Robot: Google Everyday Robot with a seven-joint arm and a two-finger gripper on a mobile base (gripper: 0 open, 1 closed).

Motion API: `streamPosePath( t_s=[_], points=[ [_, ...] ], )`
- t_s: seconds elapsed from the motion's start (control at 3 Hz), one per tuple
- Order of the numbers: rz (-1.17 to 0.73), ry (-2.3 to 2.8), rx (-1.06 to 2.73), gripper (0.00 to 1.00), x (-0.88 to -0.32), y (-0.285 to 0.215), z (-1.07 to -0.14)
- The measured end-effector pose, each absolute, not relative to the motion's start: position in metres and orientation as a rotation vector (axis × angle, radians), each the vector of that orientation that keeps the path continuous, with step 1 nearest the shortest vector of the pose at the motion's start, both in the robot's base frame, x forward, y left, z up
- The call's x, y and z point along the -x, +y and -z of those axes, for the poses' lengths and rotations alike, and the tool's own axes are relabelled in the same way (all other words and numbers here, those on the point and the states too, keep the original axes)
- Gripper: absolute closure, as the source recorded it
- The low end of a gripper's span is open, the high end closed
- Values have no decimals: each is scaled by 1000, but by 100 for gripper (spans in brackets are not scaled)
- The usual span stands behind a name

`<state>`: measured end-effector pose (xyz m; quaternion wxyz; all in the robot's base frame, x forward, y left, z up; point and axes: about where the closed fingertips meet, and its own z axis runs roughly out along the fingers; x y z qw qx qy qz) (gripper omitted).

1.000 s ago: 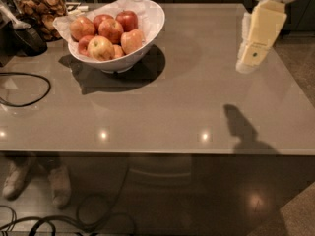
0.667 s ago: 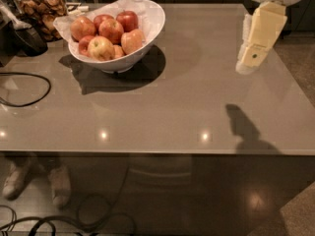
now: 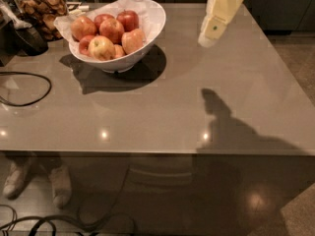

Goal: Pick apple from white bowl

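The white bowl [image 3: 156, 18], lined with crinkled white paper, stands at the table's far left and holds several apples. The pale orange-red apple [image 3: 133, 40] lies at the bowl's right front, beside an apple with a yellow-green patch [image 3: 101, 47] and deeper red ones behind. My gripper [image 3: 208, 37], cream-coloured, hangs above the table to the right of the bowl, apart from it and holding nothing that I can see.
A dark jar of brown snacks [image 3: 42, 11] and a black object [image 3: 29, 38] stand at the far left. A black cable [image 3: 34, 90] loops on the grey table [image 3: 162, 112] at the left. My arm's shadow [image 3: 221, 122] falls at the front right.
My gripper has moved left and farther back, closer to the bowl. Its shadow on the table has grown and shifted left. The bowl and apples have not moved.
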<state>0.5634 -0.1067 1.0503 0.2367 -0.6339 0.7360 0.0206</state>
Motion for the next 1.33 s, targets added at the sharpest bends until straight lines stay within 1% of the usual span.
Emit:
streamPosePath(
  t_s=[0.33,0.67,1.0,1.33],
  points=[
    [-43,1924,1783,0,-590,-71,-1060],
    [-37,1903,1766,0,-596,-66,-1064],
    [-118,1919,1743,0,-618,-40,-1056],
    [-162,1913,1736,7,-647,-15,-1050]
  ],
)
